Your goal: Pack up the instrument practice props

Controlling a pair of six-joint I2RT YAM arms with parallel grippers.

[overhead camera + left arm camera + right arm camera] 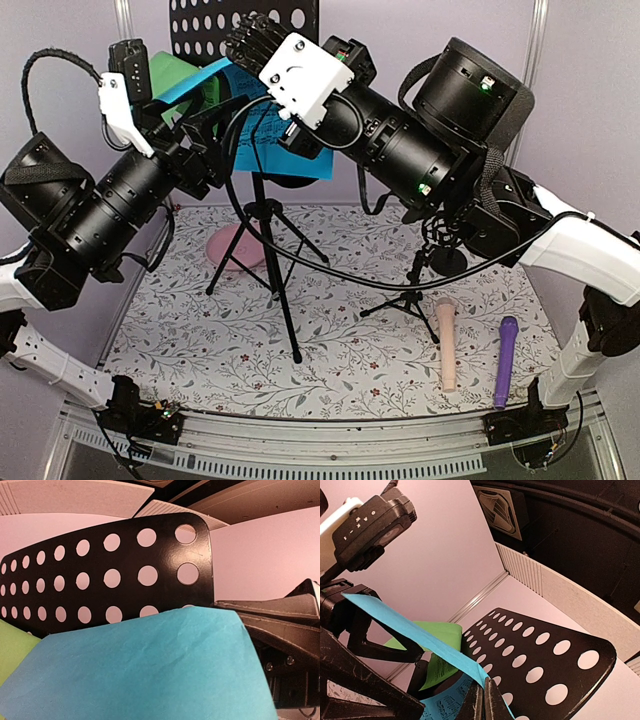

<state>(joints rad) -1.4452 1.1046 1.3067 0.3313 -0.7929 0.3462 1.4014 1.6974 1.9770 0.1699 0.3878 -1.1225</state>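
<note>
The black perforated music rack [205, 22] stands on its tripod [272, 250] at the back. It also shows in the left wrist view [125, 585] and the right wrist view [540, 655]. A blue sheet-music paper [270, 145] and a green one [180, 75] lean on it. My right gripper [485, 692] is shut on the blue paper's [420, 635] edge, up at the rack [232, 68]. My left gripper [205, 128] is beside the papers. The blue paper [145, 670] hides its fingers. A beige microphone [447, 345] and a purple one [505, 360] lie front right.
Two small black mic supports stand right of centre, one a tripod [412, 290], one further back [442, 240]. A pink dish [238, 248] lies behind the rack's tripod legs. Pale walls close in the back and sides. The tabletop has a floral cover [200, 340].
</note>
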